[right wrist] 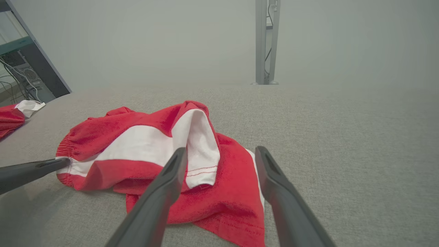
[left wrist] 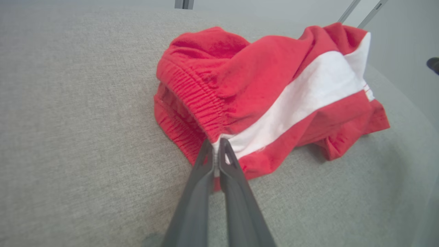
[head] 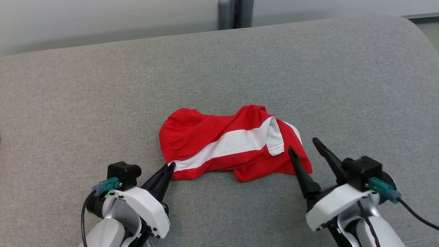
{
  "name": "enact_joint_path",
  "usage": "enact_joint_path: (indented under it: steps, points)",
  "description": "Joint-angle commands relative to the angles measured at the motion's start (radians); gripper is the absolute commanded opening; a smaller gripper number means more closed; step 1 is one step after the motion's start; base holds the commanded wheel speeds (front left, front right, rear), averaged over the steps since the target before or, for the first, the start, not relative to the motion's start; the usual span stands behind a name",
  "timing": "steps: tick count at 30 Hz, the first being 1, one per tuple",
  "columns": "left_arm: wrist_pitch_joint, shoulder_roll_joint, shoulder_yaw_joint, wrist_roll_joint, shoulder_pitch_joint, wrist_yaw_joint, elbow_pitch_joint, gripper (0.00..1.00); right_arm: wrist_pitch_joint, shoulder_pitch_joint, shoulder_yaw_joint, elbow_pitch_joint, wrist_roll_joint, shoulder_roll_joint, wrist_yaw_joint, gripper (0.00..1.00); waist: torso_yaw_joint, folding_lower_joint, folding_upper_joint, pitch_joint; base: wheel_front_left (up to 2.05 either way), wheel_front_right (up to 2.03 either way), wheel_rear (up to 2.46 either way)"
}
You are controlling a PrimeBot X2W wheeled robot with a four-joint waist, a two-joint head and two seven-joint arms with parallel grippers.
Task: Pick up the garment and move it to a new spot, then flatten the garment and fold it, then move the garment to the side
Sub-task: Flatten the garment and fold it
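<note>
Left end effector (head: 170,167) clamped on garment (head: 219,144) at its 8 o'clock corner for lifting; right end effector (head: 302,144) open, empty.

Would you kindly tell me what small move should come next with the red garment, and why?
Probably shut the right gripper on the garment at its right edge: the left gripper pinches its left corner, while the right one stands open over crumpled cloth.

grey surface (head: 103,103) lies open around the garment (head: 226,144).
</note>
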Motion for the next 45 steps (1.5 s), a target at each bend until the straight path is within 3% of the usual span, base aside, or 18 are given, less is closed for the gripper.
enact_joint_path:
  steps: [1,9,10,11,12,13,18,23,33,45]
  points:
    - [-0.004,0.002,-0.001,-0.003,-0.016,-0.003,0.001,0.00,0.006,-0.028,0.016,0.023,0.006,-0.012,0.000,1.00,0.006,0.0000,0.0000,0.004,0.00,0.00,0.00]
    - [-0.017,0.000,-0.006,0.007,-0.037,-0.006,-0.002,0.00,0.016,-0.142,0.113,0.194,0.019,-0.034,0.000,1.00,0.027,0.0000,0.0000,0.025,0.00,0.00,0.00]
    - [-0.020,0.000,-0.007,0.010,-0.040,-0.005,-0.002,0.00,0.013,-0.156,0.124,0.218,0.016,-0.038,0.000,0.91,0.031,0.0000,0.0000,0.028,0.00,0.00,0.00]
    - [-0.022,-0.001,-0.007,0.010,-0.044,-0.006,-0.003,0.00,0.005,-0.171,0.129,0.238,0.024,-0.037,0.000,0.45,0.036,0.0000,0.0000,0.030,0.00,0.00,0.00]
    - [-0.028,-0.002,-0.008,0.010,-0.047,-0.006,-0.003,0.00,0.001,-0.183,0.134,0.256,0.031,-0.037,0.000,0.27,0.039,0.0000,0.0000,0.032,0.00,0.00,0.00]
    - [-0.034,-0.002,-0.006,0.010,-0.050,-0.005,-0.005,0.00,-0.008,-0.192,0.138,0.270,0.034,-0.039,0.000,0.00,0.042,0.0000,0.0000,0.034,0.00,0.00,0.00]
    - [-0.073,0.002,0.010,0.013,-0.054,0.006,-0.023,0.00,-0.038,-0.217,0.139,0.297,0.063,-0.052,0.000,0.00,0.049,0.0000,0.0000,0.039,0.00,0.00,0.00]
    - [-0.128,0.022,0.049,0.021,-0.065,0.033,-0.096,0.00,-0.084,-0.222,0.103,0.226,0.067,-0.073,0.000,0.00,0.046,0.0000,0.0000,0.037,0.00,0.00,0.00]
    - [-0.139,0.140,0.171,0.061,-0.116,0.119,-0.430,0.00,-0.054,-0.230,-0.033,-0.121,0.009,-0.118,0.000,0.00,0.052,0.0000,0.0000,-0.012,0.00,0.00,0.00]
    - [-0.048,0.247,0.278,0.084,-0.206,0.183,-0.730,0.00,0.072,-0.285,-0.174,-0.477,-0.060,-0.136,0.000,0.00,0.067,0.0000,0.0000,-0.042,0.00,0.00,0.00]
